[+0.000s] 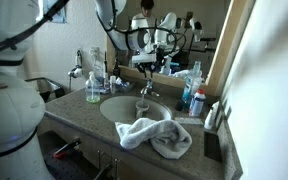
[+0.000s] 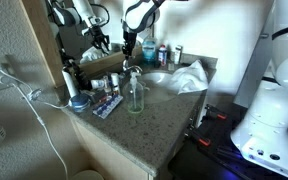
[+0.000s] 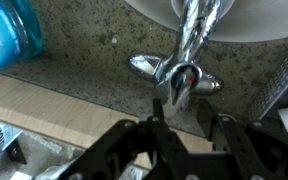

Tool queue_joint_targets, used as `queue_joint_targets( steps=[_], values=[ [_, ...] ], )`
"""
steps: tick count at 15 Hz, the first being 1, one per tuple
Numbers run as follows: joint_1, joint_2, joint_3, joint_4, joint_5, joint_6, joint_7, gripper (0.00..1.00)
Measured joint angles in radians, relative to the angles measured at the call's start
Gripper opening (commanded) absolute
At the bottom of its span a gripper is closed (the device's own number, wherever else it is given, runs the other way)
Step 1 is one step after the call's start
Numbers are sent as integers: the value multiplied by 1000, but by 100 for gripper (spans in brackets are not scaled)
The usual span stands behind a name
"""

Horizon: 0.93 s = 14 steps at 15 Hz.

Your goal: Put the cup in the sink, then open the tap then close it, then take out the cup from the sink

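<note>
Room: bathroom vanity, a grey speckled stone bench (image 1: 74,125) under a wall mirror (image 1: 199,30), with an oval white sink (image 1: 119,106) set into it.
Claw: my claw (image 3: 184,140) hangs just over the chrome tap (image 3: 184,78), jaws partly apart on either side of its middle handle, gripping nothing that I can see.
Cup: I can see it in one outside view. It sits in the basin, under the tap.
Nearby: a blue bottle (image 3: 4,35) stands beside the tap, a clear bottle of green liquid (image 2: 135,95) near the bench edge, and a crumpled towel (image 1: 154,135) at the sink's front.
Risk, grip: the metal is shiny and rounded, so jaws closing off-centre could slide off the handle and turn nothing.
Risk, force: pressing down while turning could jam the fingers against the stone.
Risk, sweep: a wide wrist turn could knock the blue bottle over.
Risk, water: a tap left partly on would overfill the cup.
</note>
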Motion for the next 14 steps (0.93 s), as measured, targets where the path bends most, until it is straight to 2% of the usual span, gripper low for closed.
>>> queue_joint_targets(
  steps=[3, 4, 8, 14],
  values=[
    [12, -61, 3, 22, 0, -78, 0, 95],
    [12, -76, 5, 27, 0, -103, 0, 100],
    [12, -109, 6, 35, 0, -159, 0, 100],
    [12, -113, 6, 35, 0, -166, 0, 100]
  ],
)
